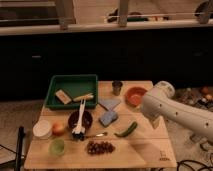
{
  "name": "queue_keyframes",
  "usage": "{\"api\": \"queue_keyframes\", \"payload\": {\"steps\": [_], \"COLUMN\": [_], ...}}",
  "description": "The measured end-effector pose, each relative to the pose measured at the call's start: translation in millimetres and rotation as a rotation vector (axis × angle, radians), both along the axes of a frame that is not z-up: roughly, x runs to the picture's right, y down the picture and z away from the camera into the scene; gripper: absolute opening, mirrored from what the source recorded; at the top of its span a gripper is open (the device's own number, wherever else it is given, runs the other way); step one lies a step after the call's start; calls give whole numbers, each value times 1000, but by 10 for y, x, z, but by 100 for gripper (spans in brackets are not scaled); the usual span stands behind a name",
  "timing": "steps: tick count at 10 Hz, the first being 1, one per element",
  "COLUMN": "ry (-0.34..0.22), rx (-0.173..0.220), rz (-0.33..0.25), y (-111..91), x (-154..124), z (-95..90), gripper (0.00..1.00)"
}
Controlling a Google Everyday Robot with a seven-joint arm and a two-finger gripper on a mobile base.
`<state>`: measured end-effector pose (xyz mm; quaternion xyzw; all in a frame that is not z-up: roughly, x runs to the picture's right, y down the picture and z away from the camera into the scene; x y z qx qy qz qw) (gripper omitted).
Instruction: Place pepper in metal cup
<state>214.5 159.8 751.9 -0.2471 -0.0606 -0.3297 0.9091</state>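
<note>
The green chili pepper (126, 130) lies on the wooden table (150, 150), right of centre, toward the front. The small grey metal cup (117, 87) stands upright at the table's back edge, left of the orange bowl (135, 95). My white arm (172, 111) reaches in from the right over the table's right side. The gripper (153, 121) sits at the arm's low left end, just right of the pepper and above the table, mostly hidden by the arm. Nothing shows in it.
A green tray (60, 82) holding a sponge and a stick sits back left. Two blue sponges (108, 118), a dark bowl (86, 119) with a white utensil, an orange fruit (59, 128), a white tub (42, 129), a light green cup (57, 146) and grapes (99, 147) lie around.
</note>
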Motion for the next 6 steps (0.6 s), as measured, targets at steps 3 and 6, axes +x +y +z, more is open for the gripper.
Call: {"api": "queue_keyframes", "payload": {"steps": [3,6], "ry": [-57,-100], "rx": [-72,-153], "rz": [53,119], "y": [39,139], "x": [-253,-294], "z": [1,120], "gripper": [80,80]}}
